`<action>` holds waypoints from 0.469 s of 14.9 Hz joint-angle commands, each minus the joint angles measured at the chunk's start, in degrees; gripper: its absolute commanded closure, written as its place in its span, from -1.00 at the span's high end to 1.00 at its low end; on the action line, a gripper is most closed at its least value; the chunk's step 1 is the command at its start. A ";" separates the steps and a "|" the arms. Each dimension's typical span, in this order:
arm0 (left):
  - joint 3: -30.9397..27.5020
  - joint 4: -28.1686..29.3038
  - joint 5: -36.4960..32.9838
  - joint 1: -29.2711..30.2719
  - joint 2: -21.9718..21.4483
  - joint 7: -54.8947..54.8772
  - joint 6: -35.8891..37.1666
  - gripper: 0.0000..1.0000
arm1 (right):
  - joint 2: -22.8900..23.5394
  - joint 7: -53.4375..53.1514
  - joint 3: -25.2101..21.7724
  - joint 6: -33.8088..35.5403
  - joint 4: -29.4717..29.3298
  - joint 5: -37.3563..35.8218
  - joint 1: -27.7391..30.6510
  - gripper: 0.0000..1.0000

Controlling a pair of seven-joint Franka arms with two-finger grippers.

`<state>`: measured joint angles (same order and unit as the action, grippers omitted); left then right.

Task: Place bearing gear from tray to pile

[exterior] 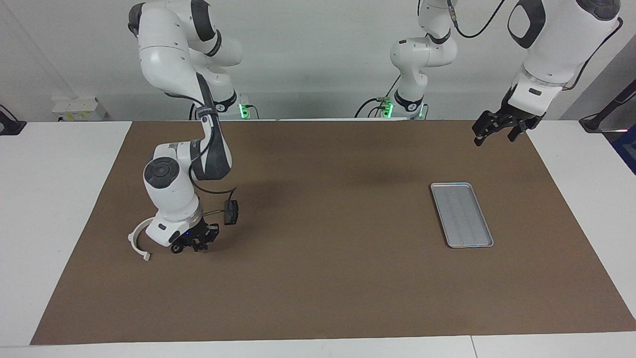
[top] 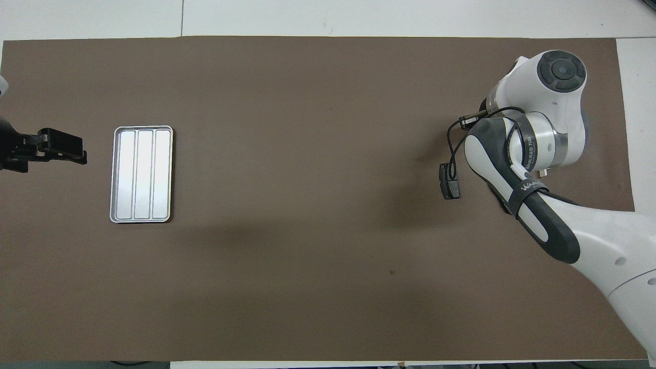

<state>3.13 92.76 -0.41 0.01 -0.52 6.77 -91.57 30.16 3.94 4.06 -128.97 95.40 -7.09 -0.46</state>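
Brown-matted counter (exterior: 318,298) shows the bearing gear (exterior: 176,247) lying just beside the right jaws, shut, toward the white bracket (exterior: 133,243); the bare tray (exterior: 462,214) sits near the open, idle left jaws.

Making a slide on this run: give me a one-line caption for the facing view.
Right tool, shut, low at the white bracket and small black gear; left tool waits open above the table, empty tray nearby.

Silver ridged tray (exterior: 462,215) flat, bare, toward left arm's end. Small black bearing gear (exterior: 176,248) beside white half-ring bracket (exterior: 136,240).
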 commanded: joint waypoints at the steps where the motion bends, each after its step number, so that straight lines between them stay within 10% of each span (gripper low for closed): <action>1: -0.49 0.14 -0.91 -0.80 -0.89 -0.44 0.96 1.00 | 0.60 0.28 0.69 -4.09 1.97 0.06 0.55 -1.00; 7: -0.58 0.14 -0.91 -0.71 -0.89 -0.53 0.87 1.00 | 1.04 -1.74 0.69 -5.51 2.68 0.06 0.20 -1.00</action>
<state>3.12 92.76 -0.41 0.01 -0.56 6.76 -91.56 31.32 3.61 4.15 -132.76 96.90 -7.08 -0.58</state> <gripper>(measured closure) 0.000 0.762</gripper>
